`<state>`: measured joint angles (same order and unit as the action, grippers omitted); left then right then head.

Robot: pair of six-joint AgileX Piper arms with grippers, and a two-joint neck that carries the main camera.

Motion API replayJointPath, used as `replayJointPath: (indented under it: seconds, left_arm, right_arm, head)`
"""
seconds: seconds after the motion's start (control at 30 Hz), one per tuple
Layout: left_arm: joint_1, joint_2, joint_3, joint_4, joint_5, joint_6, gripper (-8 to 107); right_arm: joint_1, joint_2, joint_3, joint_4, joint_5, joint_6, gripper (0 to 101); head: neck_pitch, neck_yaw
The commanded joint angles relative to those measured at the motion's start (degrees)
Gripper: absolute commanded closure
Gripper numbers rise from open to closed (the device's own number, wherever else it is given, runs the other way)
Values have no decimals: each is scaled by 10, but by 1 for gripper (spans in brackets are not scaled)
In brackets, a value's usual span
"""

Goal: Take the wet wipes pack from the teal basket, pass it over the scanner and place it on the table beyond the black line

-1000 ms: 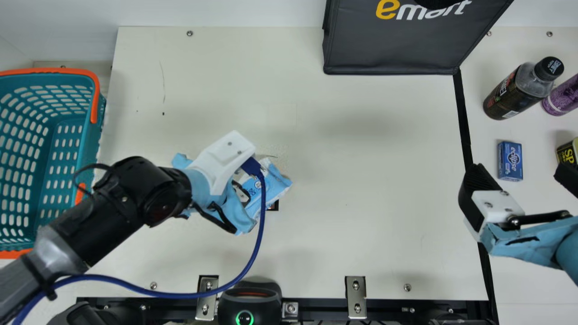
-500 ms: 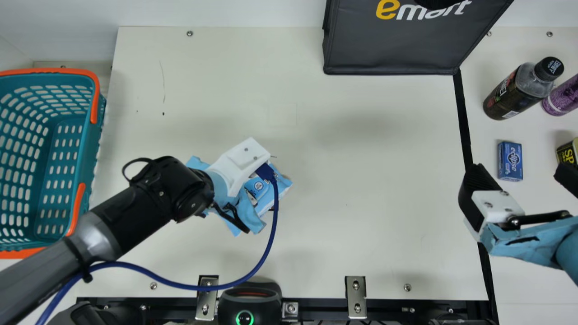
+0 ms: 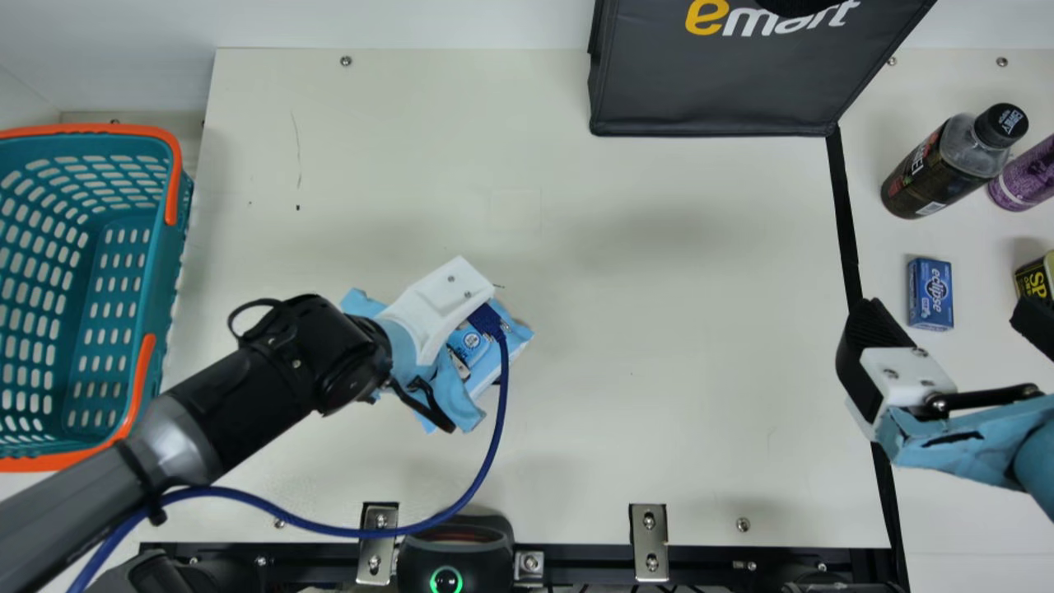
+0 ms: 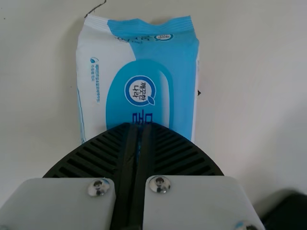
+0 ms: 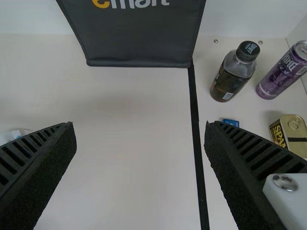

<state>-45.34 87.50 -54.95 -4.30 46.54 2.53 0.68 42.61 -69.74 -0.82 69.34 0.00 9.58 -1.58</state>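
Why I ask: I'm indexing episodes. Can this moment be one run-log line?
left tool: closed at wet wipes pack | pack: short of black line | right tool: open, empty

Bright light leaves soft shadows on the table [image 3: 659,412]; the left wrist view is dimmer.

Main view: the left end effector [image 3: 436,309] hid part of the wet wipes pack [image 3: 515,333]. The picture's edges cut off the teal basket [image 3: 174,247] at the counter's [image 3: 659,412] left edge, the dark bag [image 3: 708,91] at its far edge and the purple can [image 3: 1025,177] near its far right corner.
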Motion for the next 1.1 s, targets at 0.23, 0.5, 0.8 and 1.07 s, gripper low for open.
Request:
replayJointPath:
  seconds: [0.23, 0.5, 0.8, 1.07]
  left_arm:
    - [-12, -26, -26, 13, 25, -11, 100]
    - [-26, -27, -40, 29, 36, -30, 73]
    - [-40, -22, -50, 45, 43, -50, 43]
    - [-44, -16, -52, 59, 42, -61, 17]
  right_arm:
    - [0, 0, 0, 0, 0, 0, 6]
    - [0, 0, 0, 0, 0, 0, 6]
    - [0, 0, 0, 0, 0, 0, 6]
    - [0, 0, 0, 0, 0, 0, 6]
  head:
    - [-17, 0]
    - [-17, 0]
    - [-17, 0]
    - [-17, 0]
